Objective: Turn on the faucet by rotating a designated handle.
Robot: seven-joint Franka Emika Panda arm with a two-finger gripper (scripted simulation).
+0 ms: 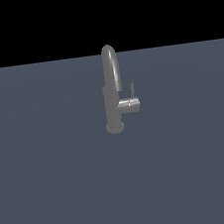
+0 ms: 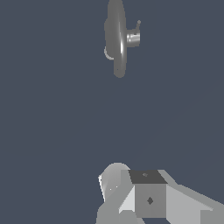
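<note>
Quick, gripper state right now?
Gripper: cannot be told; fingertips are out of frame in the wrist view, holding nothing visible, far from the faucet and handle.

The handle (image 1: 131,89) stands upright on the faucet (image 1: 112,99) stub, exterior view's right.

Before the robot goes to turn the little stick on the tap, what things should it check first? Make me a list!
1. Grey shiny metal faucet standing upright on the flat blue-grey floor: ok.
2. Thin dark-grey rod handle in sight, pointing up from the short side stub on the exterior view's right: ok.
3. Nothing blocking the way to the handle: ok, only bare floor shows around the faucet.
4. Robot hand near the handle: not ok, wrist view shows the faucet far off.
5. Jaws open and ready: cannot tell, fingertips are not visible.
</note>
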